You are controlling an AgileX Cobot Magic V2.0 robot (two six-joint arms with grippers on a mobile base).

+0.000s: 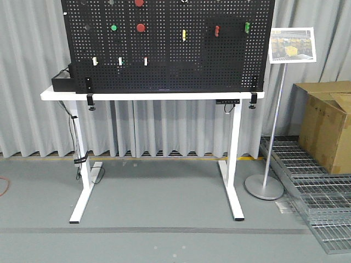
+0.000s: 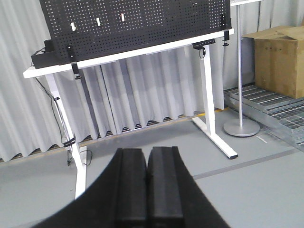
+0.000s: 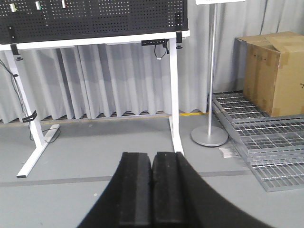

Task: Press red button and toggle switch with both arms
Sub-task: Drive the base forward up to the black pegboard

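Toggle switch (image 1: 217,29) and red button (image 1: 141,27) sit on the pegboard (image 1: 175,76), left and right jaws clenched empty.

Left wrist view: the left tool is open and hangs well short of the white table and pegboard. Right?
No: the left tool is shut, fingers pressed together, empty, as the left wrist view shows. It does hang well short of the white table and pegboard.

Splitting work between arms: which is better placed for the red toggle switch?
Right, probably. The toggle switch sits on the pegboard's right half; the red button is left of centre. The right pincer lines up near the table's right leg; the left pincer sits further left. Both shut, far back.
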